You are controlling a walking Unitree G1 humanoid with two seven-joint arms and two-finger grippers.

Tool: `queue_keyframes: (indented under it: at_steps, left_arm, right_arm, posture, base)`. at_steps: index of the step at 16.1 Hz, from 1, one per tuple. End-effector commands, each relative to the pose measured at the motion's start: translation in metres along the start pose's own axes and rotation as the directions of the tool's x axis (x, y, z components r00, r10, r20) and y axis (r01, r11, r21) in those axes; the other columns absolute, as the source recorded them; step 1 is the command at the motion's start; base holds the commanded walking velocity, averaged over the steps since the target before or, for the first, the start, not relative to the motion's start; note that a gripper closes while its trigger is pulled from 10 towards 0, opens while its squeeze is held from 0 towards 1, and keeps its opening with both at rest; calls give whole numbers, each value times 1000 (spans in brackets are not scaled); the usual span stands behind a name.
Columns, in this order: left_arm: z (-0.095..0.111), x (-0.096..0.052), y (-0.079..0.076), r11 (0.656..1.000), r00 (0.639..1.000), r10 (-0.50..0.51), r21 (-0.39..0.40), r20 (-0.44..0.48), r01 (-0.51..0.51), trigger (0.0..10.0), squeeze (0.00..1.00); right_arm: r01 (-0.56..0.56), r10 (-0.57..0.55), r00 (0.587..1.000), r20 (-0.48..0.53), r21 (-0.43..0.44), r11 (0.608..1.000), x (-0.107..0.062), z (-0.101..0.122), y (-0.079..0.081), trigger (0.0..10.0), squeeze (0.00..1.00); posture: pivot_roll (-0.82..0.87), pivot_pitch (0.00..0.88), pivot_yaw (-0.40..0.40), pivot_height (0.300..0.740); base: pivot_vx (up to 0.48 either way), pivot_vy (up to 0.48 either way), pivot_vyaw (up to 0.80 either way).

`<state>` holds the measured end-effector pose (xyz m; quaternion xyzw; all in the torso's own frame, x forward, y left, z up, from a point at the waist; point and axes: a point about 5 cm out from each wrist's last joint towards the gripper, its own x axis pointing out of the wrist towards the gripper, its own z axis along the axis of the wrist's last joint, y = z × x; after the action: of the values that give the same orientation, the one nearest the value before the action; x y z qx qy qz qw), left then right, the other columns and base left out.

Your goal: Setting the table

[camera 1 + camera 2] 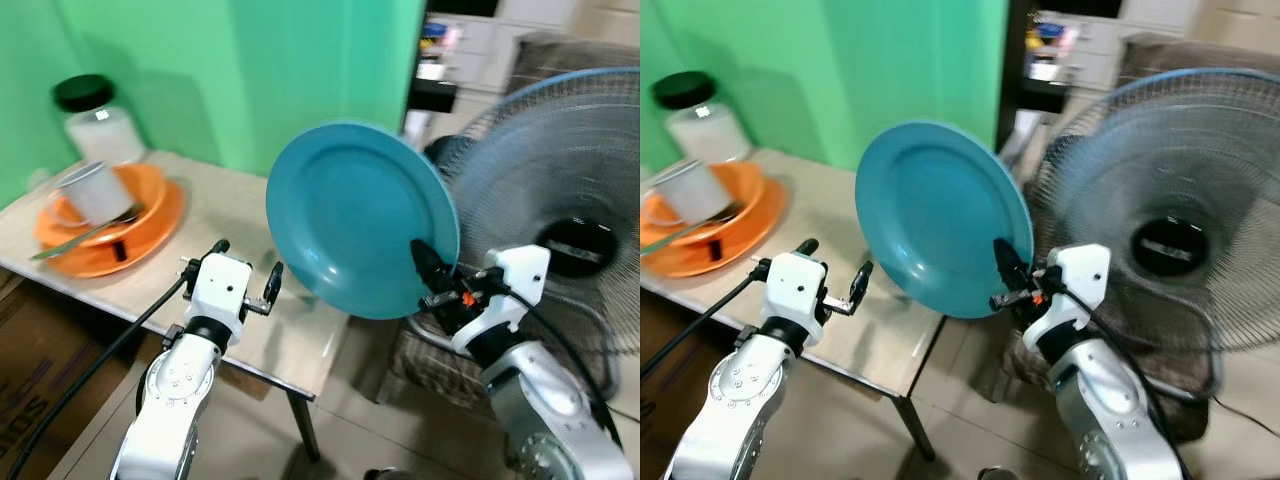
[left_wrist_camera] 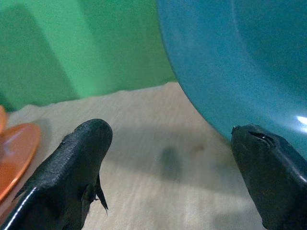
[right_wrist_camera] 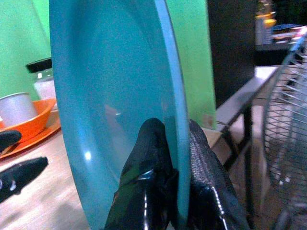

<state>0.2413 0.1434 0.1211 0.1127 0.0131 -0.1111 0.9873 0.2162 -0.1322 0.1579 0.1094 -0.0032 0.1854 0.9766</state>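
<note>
1. Far left on the table (image 1: 250, 215): a jar (image 1: 95, 120) with a black lid stands by the green wall, behind an orange plate (image 1: 150, 235) carrying an orange bowl (image 1: 140, 190); a metal cup (image 1: 95, 192) sits tilted in the bowl and a spoon or similar utensil (image 1: 80, 238) lies across it, blurred.
2. Just right of the orange stack: bare pale tabletop, free for another setting.
3. Left hand (image 1: 245, 272): hovers over the near table edge, fingers (image 2: 72, 167) spread apart, gripping nothing, pointing toward the open patch.
4. Blue plate (image 1: 360, 220): up in the air, tipped nearly on edge with its face toward the camera, over the right end of the table and partly past its edge.
5. Right hand (image 1: 428, 268): clamped on the blue plate's lower right rim, one finger (image 3: 148, 163) on each face.
6. Behind on the right: a standing fan (image 1: 570, 210) close to the plate's far edge.
7. Step in hand, by the look of it: carrying the blue plate in for placing; not yet set down.
8. Next move likely calls for swinging the plate leftward over the bare tabletop, rolling the wrist until the plate lies flat, lowering to contact, then releasing.
9. Worth minding: a rim pinch on a tilted plate could slip, and the fan grille sits near.
</note>
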Motion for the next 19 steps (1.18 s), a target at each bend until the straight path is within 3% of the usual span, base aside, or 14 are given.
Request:
queue_keyframes:
  at_steps: [1, 3, 5, 9, 16, 19]
  left_arm:
    - [11, 0, 4, 1000, 999, 8, -16, 43, -8, 10000, 0]
    - [18, 2, -4, 998, 997, -49, -24, 67, 50, 10000, 0]
    - [14, 0, -9, 997, 995, -83, 1, 53, 83, 10000, 0]
    - [12, -5, -1, 997, 997, -73, -17, 31, 74, 10000, 0]
    - [8, -4, 1, 998, 998, -63, -29, 2, 63, 10000, 0]
    - [8, -4, 5, 999, 999, -46, 5, 10, 46, 10000, 0]
  right_arm:
    - [-2, 2, 999, 51, -4, 1000, 0, 7, 3, 10000, 0]
    - [26, -30, 998, 57, 72, 997, -3, 4, -2, 10000, 0]
    - [-12, 6, 998, 57, 110, 994, -5, 3, -1, 10000, 0]
    - [-37, 32, 999, 38, 149, 988, -8, 1, 3, 10000, 0]
    - [-57, 57, 998, 10, 136, 989, -5, -2, 4, 10000, 0]
    - [-61, 61, 998, 6, 133, 989, -6, -2, 4, 10000, 0]
  posture:
    - [-5, 0, 69, 740]
    - [-4, 0, 62, 740]
    - [-10, 0, 65, 740]
    - [-21, 0, 74, 740]
    - [-24, 0, 63, 740]
    - [-20, 0, 52, 740]
  base:
    - [0, 0, -775]
    - [0, 0, -772]
    - [0, 0, -784]
    - [0, 0, -800]
    - [0, 0, -800]
    - [0, 0, -800]
